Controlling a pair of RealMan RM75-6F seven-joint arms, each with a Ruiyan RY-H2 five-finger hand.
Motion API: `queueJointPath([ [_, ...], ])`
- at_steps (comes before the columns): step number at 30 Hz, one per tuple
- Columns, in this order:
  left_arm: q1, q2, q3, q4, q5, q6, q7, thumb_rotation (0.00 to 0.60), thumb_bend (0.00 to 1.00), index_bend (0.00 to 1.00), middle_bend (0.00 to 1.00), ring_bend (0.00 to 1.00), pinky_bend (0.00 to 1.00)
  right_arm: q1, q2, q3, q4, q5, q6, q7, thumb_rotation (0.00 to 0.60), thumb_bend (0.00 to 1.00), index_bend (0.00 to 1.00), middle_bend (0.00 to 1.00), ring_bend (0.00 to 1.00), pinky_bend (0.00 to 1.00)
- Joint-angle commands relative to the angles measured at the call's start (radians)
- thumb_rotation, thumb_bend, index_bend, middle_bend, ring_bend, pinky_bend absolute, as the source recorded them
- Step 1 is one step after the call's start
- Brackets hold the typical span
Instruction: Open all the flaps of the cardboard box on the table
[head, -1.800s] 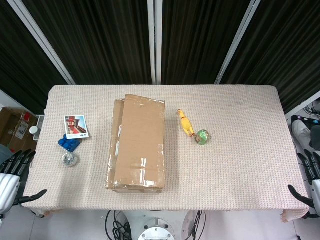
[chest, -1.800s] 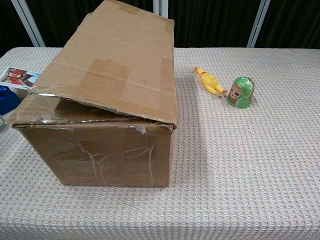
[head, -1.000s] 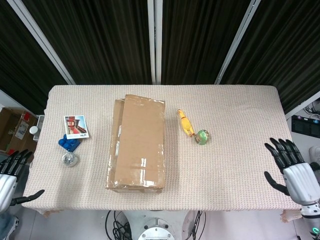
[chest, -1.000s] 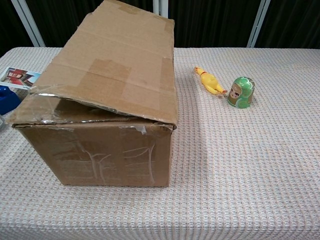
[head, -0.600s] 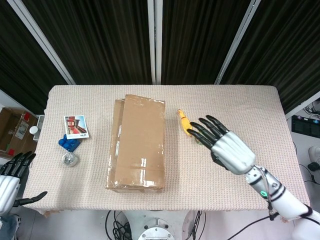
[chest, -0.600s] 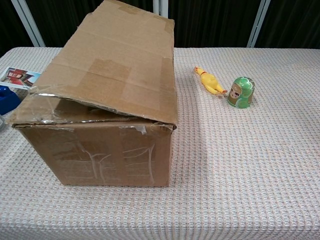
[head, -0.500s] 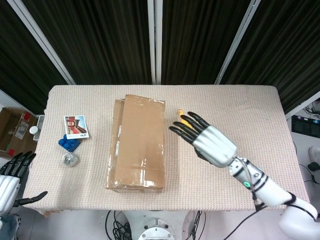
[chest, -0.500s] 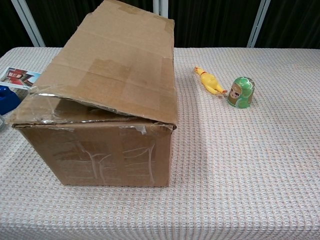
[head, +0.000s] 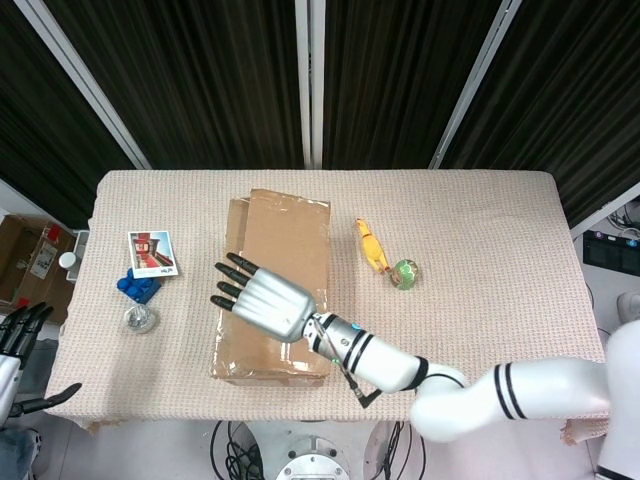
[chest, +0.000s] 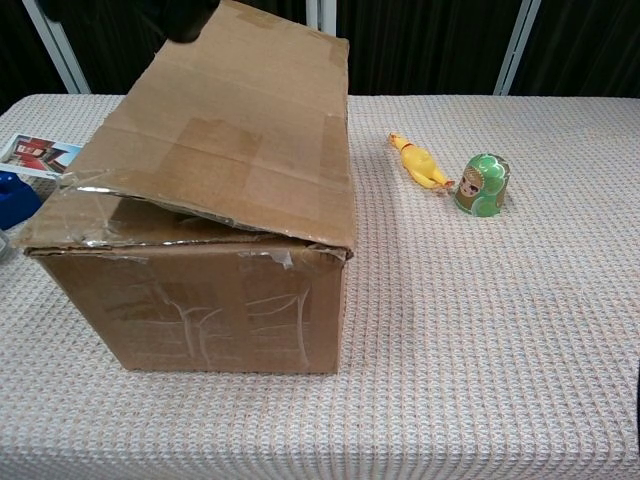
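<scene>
Yellow rubber chicken (head: 371, 245) lies beside green toy (head: 405, 273).

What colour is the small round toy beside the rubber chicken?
Green; the round toy shows best in the chest view.

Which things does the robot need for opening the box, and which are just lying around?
Needed: brown cardboard box; right hand, partly curled above it.

Lying around: yellow rubber chicken; green round toy; picture card; blue toy; left hand, off the table.

cardboard box (chest: 215, 190) top flap raised, yellow chicken toy (chest: 420, 163), green figurine (chest: 482, 186)
</scene>
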Motion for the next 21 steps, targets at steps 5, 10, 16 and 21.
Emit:
queueJointPath([
  [5, 0.008, 0.008, -0.001, 0.008, 0.001, 0.016, -0.014, 0.399, 0.00, 0.04, 0.07, 0.06, 0.21, 0.112, -0.100, -0.075, 0.043, 0.160, 0.100, -0.111, 0.600, 1.00, 0.21, 0.19, 0.00, 0.00],
  [10, 0.009, 0.009, -0.001, 0.008, 0.000, 0.013, -0.015, 0.400, 0.00, 0.04, 0.07, 0.06, 0.21, 0.133, -0.093, -0.098, 0.032, 0.193, 0.130, -0.122, 0.600, 1.00, 0.24, 0.22, 0.00, 0.00],
  [16, 0.006, 0.004, -0.001, 0.003, 0.003, 0.005, -0.006, 0.401, 0.00, 0.04, 0.07, 0.06, 0.21, 0.135, -0.060, -0.117, 0.009, 0.205, 0.156, -0.113, 0.600, 1.00, 0.32, 0.31, 0.00, 0.00],
  [21, 0.001, 0.005, -0.003, -0.004, 0.005, -0.002, 0.005, 0.401, 0.00, 0.04, 0.07, 0.06, 0.21, 0.120, 0.002, -0.117, -0.042, 0.178, 0.183, -0.092, 0.600, 1.00, 0.34, 0.33, 0.00, 0.00],
])
